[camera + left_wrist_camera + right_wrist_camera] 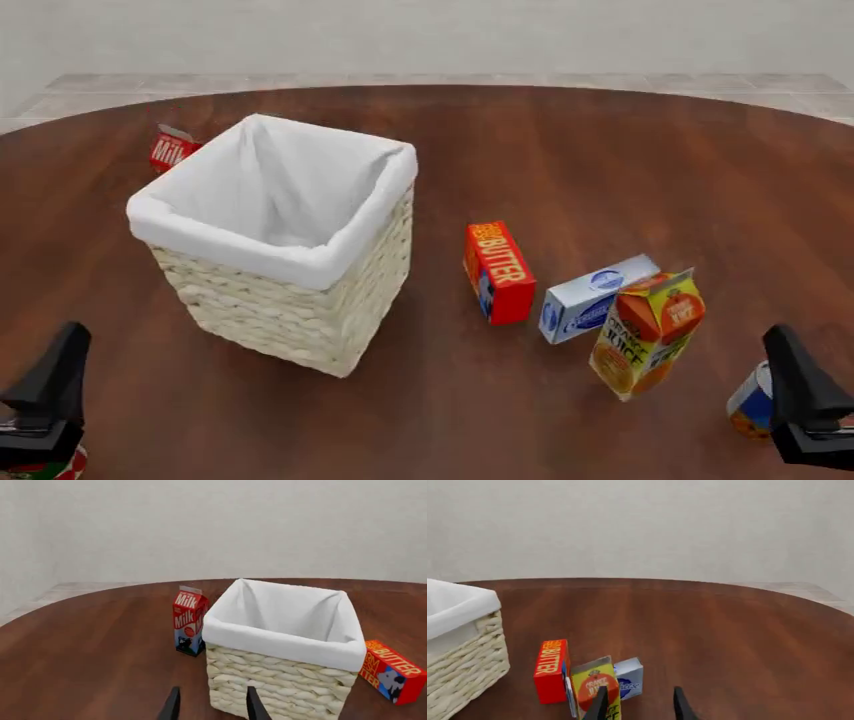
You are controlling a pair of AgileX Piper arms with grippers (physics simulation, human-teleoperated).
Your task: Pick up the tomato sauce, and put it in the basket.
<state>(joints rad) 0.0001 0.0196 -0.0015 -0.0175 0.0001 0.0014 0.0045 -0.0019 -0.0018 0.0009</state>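
cream woven basket [300,310], red butter box [501,270]

A round dark-brown wooden table [561,150] carries everything. On it stand the basket [287,235], a milk carton [171,148] behind the basket, a red butter box [498,271], a blue-and-white box [594,298] lying flat, and an orange juice carton [647,333]. 2 cans sit at the near edge: the tomato sauce [54,468] at left, a blue can [750,402] at right.

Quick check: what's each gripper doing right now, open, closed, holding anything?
Left gripper: open, holding nothing.
Right gripper: open, holding nothing.
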